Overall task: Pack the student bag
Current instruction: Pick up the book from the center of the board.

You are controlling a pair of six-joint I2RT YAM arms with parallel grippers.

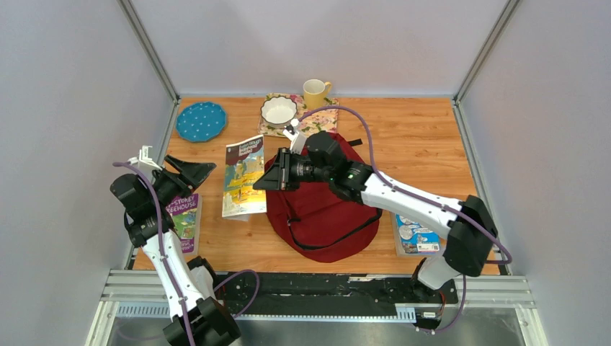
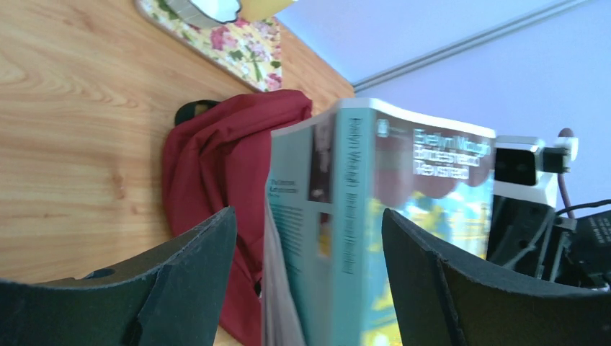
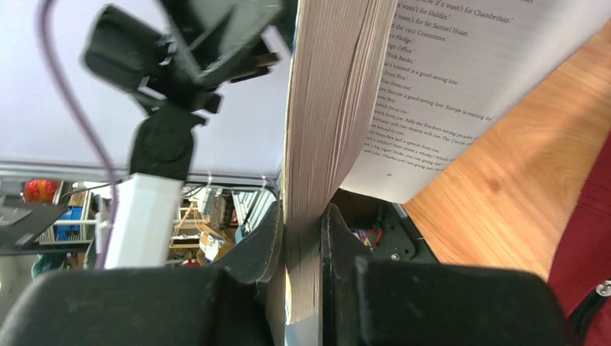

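Fingers (image 3: 339,245) of the right gripper (image 3: 302,238) are clamped on the paperback (image 1: 243,176). They're pinching a thick wad of pages, while a few loose pages flop open just off to one side of them. So it's got most of the book, not the whole thing squared up. The left gripper (image 2: 308,216) is wide open with nothing in it. Its fingers (image 2: 194,267) line up either side of that same paperback, but from above they look well short of it.

Right beneath and behind the right fingers is the student bag (image 1: 324,209), dark red and slumped flat on the table (image 1: 418,144). I honestly can't tell from any angle whether the zip is open or whether anything's inside.

My guess is the step is getting this book into the bag, maybe with the left one taking it or steadying it. To do that well I'd get the loose pages shut first, otherwise they'll probably catch on the bag's mouth and crumple. I'd also go in spine first.

Farther out past the right fingers there's a white bowl (image 1: 279,110) on a flowery mat (image 1: 317,124), and it looks empty. Behind it is a yellow mug (image 1: 315,92) whose inside I can't see. The blue plate (image 1: 202,121) is bare. A second book (image 1: 184,220) lies under the left fingers, and a blue-and-white booklet (image 1: 418,238) sits by the right arm's base.
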